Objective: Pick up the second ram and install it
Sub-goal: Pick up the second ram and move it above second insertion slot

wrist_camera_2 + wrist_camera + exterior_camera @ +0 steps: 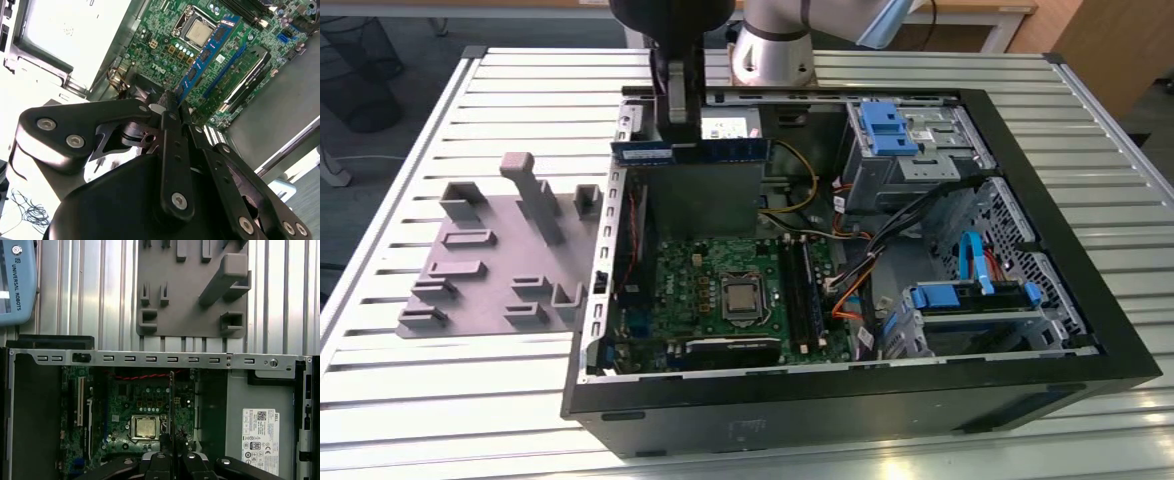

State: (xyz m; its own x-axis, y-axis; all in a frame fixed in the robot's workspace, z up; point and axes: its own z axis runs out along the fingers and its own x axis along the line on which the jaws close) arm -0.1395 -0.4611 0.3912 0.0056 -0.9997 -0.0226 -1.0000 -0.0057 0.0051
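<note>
A slatted metal table (454, 400) carries an open black computer case (854, 405), lying on its side with its inside facing up. On the case floor, toward the near left, lies the green motherboard (700, 285) with its square processor socket (742, 296). On the table just left of the case, in the exterior view, sits the grey holder block (467, 270), its slots and posts standing up. Over the far left part of the case the dark gripper (678, 138) hangs pointing down, above the grey power supply (707, 200). Its fingers are drawn in close and pinch the second ram (736, 150) by its upper edge, near the strip's middle. The blue strip stands on edge, level, its long axis running from the exterior view's left to its right, held in the air clear of the motherboard. In the second wrist view the strip (207, 52) reaches out from the gripper (170, 100) over the board, chips facing the camera.
</note>
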